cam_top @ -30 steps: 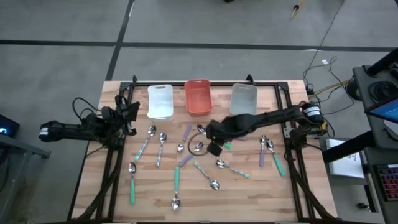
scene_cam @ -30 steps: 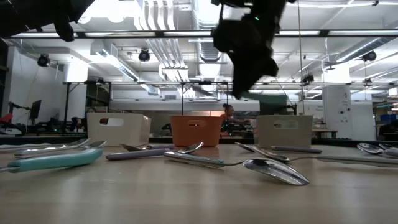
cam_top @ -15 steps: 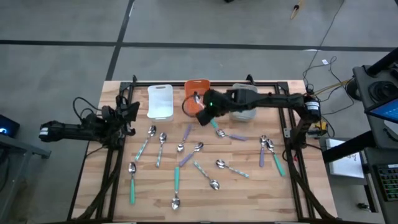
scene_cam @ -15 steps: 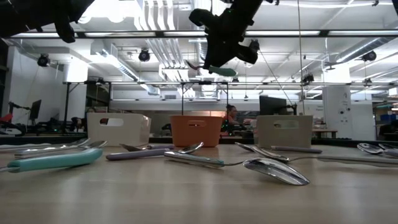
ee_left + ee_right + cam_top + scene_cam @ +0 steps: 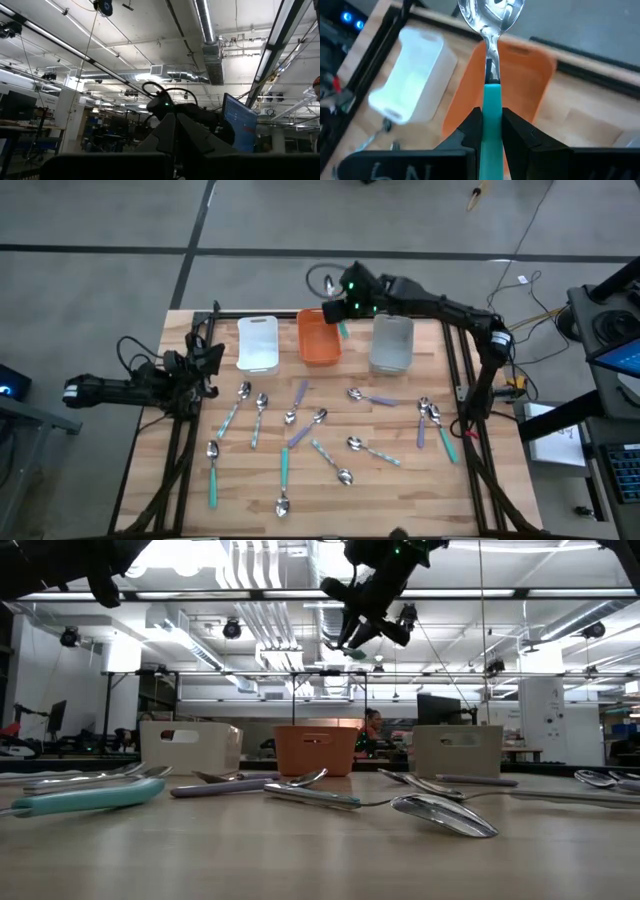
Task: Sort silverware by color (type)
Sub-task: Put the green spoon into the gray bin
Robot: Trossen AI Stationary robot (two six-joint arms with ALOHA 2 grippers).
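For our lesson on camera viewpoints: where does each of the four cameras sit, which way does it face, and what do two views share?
High view: overhead, facing down; both arms, wooden table.
Low view: table height, facing level; right end effector overhead.
Left wrist view: on the left arm, facing ceiling lights.
Right wrist view: behind the right end effector's fingers, which clamp a teal-handled metal spoon.
Shared: the orange plastic rectangular bin appears in the high, low and right wrist views.

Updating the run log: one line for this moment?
right hand: shut on teal-handled metal spoon, above orange rectangular bin | left hand: shut, parked at table's left edge
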